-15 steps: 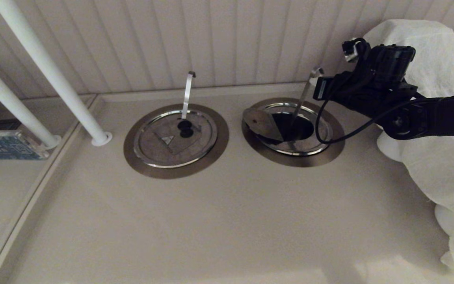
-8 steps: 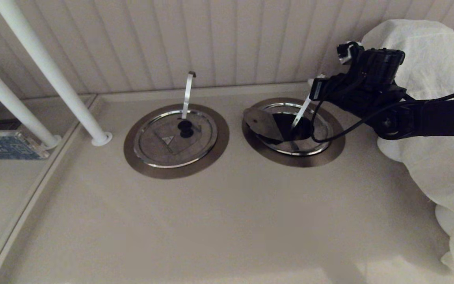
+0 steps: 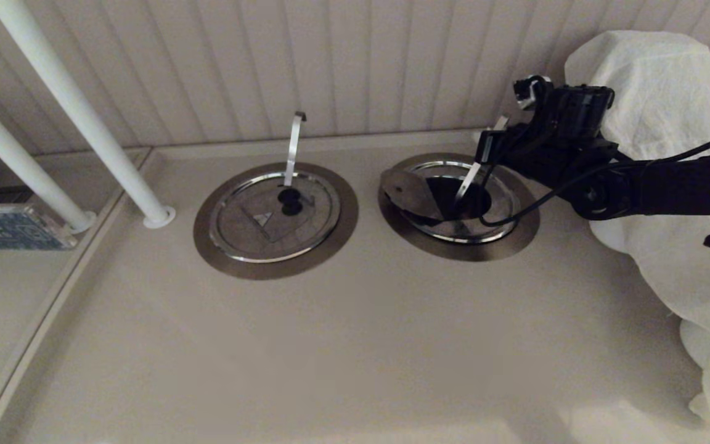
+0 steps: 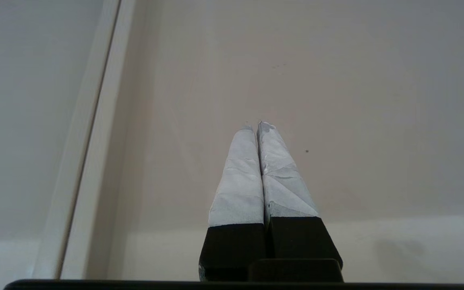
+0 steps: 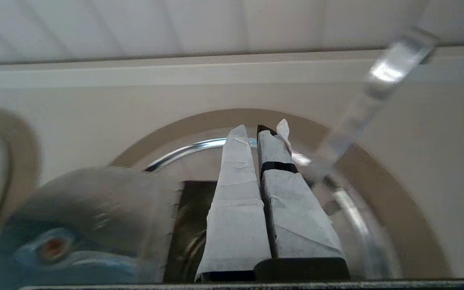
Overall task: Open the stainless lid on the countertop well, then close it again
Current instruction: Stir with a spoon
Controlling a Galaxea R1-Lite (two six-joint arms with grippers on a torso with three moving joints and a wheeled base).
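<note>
The counter (image 3: 355, 345) carries two wells near its back edge. The countertop well (image 3: 518, 237), toward the right end, stands open, its stainless lid (image 3: 409, 194) tipped up at the ring's left side. Opening looks done; closing remains. The right gripper (image 3: 481, 151) hovers over the well's back rim, jaws together and empty. The left gripper (image 4: 256, 125), jaws together, is parked.

Bronze rings I count: 2, one around the countertop well (image 3: 518, 237), one around the twin (image 3: 207, 246).
Steel lids: 2, the stainless lid (image 3: 409, 194) and its twin lid (image 3: 256, 222).
Steel strips: 2.
White poles: 2.
Grippers: 2.
</note>
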